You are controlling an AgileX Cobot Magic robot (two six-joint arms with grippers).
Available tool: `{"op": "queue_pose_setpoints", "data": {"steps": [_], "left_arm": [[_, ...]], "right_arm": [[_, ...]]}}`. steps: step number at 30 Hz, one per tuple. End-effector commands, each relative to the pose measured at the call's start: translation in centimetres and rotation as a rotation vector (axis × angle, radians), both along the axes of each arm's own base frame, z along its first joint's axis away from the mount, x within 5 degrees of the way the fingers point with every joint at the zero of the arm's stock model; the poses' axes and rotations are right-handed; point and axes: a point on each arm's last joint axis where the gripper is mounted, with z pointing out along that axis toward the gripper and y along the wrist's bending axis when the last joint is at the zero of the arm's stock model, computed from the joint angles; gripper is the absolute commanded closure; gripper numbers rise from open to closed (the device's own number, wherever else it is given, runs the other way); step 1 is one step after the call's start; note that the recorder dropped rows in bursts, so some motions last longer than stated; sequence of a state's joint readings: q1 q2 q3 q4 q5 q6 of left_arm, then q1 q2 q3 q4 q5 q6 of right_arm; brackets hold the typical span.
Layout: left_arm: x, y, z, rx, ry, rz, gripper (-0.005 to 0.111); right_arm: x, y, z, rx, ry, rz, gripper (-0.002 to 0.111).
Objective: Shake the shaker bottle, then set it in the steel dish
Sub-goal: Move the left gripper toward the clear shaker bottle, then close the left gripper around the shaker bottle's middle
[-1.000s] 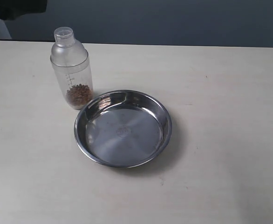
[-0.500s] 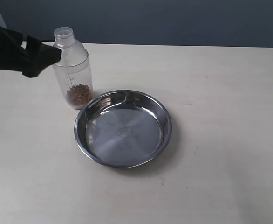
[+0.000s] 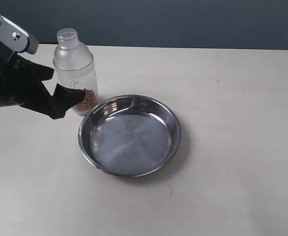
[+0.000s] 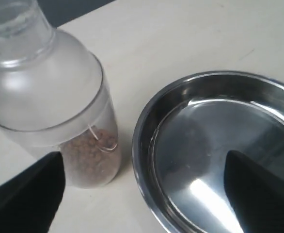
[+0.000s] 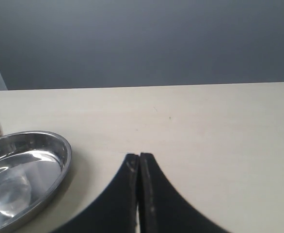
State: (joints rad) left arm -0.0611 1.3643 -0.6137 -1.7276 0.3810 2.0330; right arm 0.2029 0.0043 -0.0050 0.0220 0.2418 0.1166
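Observation:
The shaker bottle [image 3: 75, 69] stands upright on the table, brown granules at its bottom, just left of the steel dish [image 3: 129, 135]. My left gripper [image 3: 60, 84] has come in from the left and is open beside the bottle, one fingertip overlapping its lower part. In the left wrist view the bottle [image 4: 50, 97] stands ahead near one dark finger [image 4: 25, 194], and the dish [image 4: 219, 145] lies before the other; nothing is held in the left gripper [image 4: 144, 194]. My right gripper [image 5: 139, 158] is shut and empty over bare table, right of the dish [image 5: 25, 170].
The pale table [image 3: 232, 98] extends wide to the right of the dish and in front of it. A dark wall runs behind the table's far edge.
My left arm has swung in from the upper left and lowered, bringing its open fingers beside the bottle's lower half. Bottle and dish have stayed put.

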Motion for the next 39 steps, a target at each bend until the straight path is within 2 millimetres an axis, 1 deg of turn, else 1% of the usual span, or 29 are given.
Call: {"op": "queue_pose_setpoints", "data": {"steps": [1, 4, 7, 8, 9, 10, 13, 15, 18, 22, 28, 33, 36, 39], "left_arm": [[1.6, 0.4, -0.4, 0.027, 0.021, 0.056, 0.024], [2.1, 0.8, 0.0, 0.043, 0.011, 0.099, 0.024], [2.6, 1.7, 0.3, 0.069, 0.021, 0.211, 0.024], [2.7, 1.9, 0.4, 0.055, 0.029, 0.254, 0.024], [2.8, 1.9, 0.5, 0.042, 0.029, 0.263, 0.024], [2.9, 1.8, 0.7, 0.031, 0.023, 0.253, 0.024], [3.1, 0.6, 1.1, -0.039, 0.006, 0.138, 0.024], [3.5, 0.1, 0.9, -0.058, 0.01, 0.091, 0.024], [4.4, 0.3, 0.0, -0.043, 0.039, 0.119, 0.024], [4.9, 0.5, -0.7, -0.035, 0.065, 0.137, 0.024], [6.4, 0.4, -0.7, -0.028, 0.054, 0.131, 0.024], [7.4, 0.4, -1.3, -0.023, 0.067, 0.136, 0.024], [7.8, 1.1, -1.4, 0.039, 0.066, 0.193, 0.024], [8.4, 1.4, -0.8, 0.058, 0.046, 0.233, 0.024]], "right_arm": [[0.0, 0.0, 0.0, 0.003, -0.013, -0.004, 0.109], [0.0, 0.0, 0.0, 0.003, -0.011, -0.004, 0.109], [0.0, 0.0, 0.0, 0.003, -0.011, -0.004, 0.109], [0.0, 0.0, 0.0, 0.003, -0.011, -0.004, 0.109], [0.0, 0.0, 0.0, 0.003, -0.011, -0.004, 0.109], [0.0, 0.0, 0.0, 0.003, -0.011, -0.004, 0.109], [0.0, 0.0, 0.0, 0.003, -0.011, -0.004, 0.109], [0.0, 0.0, 0.0, 0.003, -0.011, -0.004, 0.109], [0.0, 0.0, 0.0, 0.003, -0.011, -0.004, 0.109], [0.0, 0.0, 0.0, 0.003, -0.011, -0.004, 0.109], [0.0, 0.0, -0.1, 0.002, -0.009, -0.004, 0.109], [0.0, 0.0, 0.0, 0.002, -0.011, -0.004, 0.109], [0.0, 0.0, 0.0, 0.002, -0.011, -0.004, 0.109], [0.0, 0.0, 0.0, 0.002, -0.011, -0.004, 0.109]]}}
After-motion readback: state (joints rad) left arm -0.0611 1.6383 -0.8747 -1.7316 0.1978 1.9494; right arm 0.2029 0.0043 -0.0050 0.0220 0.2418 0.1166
